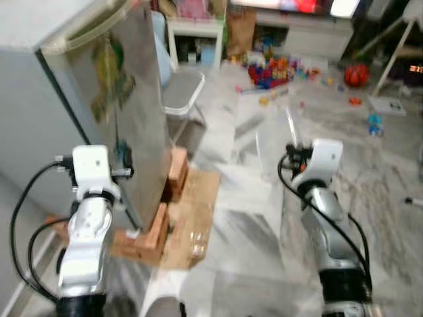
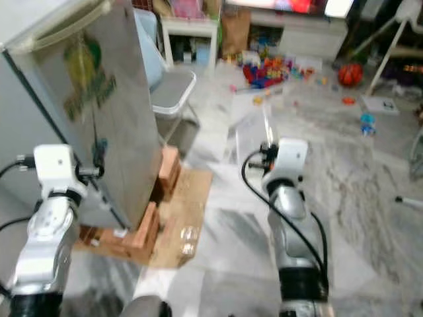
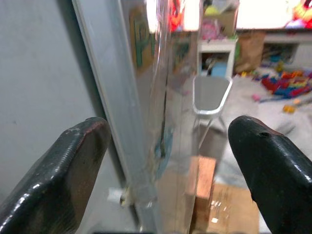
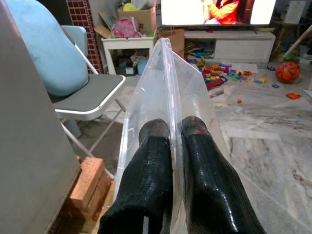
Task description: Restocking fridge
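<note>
Straddling the fridge (image 1: 125,112) door edge, left gripper (image 3: 165,165); stickers blurred.

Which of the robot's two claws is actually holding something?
The right claw: its black fingers are pinched on the rim of a clear plastic container. The left claw is spread open at the fridge door's edge.

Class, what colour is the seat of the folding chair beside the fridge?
Grey seat on a white frame, with a pale blue cushion against its back; clearest in the right wrist view.
</note>
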Controlling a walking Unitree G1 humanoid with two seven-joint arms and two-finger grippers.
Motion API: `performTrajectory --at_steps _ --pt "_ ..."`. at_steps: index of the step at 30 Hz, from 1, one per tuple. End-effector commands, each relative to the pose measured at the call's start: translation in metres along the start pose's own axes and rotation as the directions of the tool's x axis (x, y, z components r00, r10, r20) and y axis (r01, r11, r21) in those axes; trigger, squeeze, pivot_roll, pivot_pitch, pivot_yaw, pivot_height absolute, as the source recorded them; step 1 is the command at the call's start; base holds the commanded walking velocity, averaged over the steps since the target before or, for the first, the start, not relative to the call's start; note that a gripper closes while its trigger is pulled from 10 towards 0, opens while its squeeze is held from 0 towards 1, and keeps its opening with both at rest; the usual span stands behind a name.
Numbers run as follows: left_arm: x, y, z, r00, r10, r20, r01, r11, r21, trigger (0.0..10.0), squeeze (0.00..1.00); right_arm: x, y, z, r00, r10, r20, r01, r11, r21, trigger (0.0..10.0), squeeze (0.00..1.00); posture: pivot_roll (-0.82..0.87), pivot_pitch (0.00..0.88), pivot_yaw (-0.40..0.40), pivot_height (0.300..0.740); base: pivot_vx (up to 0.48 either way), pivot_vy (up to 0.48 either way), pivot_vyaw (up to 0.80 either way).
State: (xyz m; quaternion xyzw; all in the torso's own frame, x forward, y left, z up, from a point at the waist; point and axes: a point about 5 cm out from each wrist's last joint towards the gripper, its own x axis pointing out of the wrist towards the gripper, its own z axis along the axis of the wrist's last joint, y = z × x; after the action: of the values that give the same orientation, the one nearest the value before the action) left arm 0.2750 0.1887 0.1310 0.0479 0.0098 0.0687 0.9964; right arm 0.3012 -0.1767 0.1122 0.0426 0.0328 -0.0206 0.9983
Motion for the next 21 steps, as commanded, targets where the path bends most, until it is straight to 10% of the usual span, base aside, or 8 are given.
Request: performTrajectory --at_steps 1,14,21 --pt "0.000 -0.003 0.001 1.000 -0.014 -0.007 0.014 1.000 -0.013 10.0 0.00 -0.002 -0.007 0.003 1.000 -0.024 0.008 0.024 1.000 -0.008 10.0 0.00 0.05 0.000 -0.029 0.740 0.000 0.000 0.00" --pt "0.011 -0.002 0.011 0.996 -0.081 0.026 0.080 0.996 0.025 10.0 0.00 -0.007 -0.009 0.010 0.998 -0.064 0.029 0.064 0.998 -0.005 10.0 0.00 0.03 0.000 0.001 0.740 0.000 0.463 0.00" --pt "0.000 -0.016 0.005 0.982 -0.188 0.031 0.187 0.982 0.011 10.0 0.00 -0.011 -0.010 -0.001 0.997 -0.078 -0.007 0.078 0.997 -0.009 10.0 0.00 0.04 0.000 -0.022 0.740 0.000 0.000 0.00"
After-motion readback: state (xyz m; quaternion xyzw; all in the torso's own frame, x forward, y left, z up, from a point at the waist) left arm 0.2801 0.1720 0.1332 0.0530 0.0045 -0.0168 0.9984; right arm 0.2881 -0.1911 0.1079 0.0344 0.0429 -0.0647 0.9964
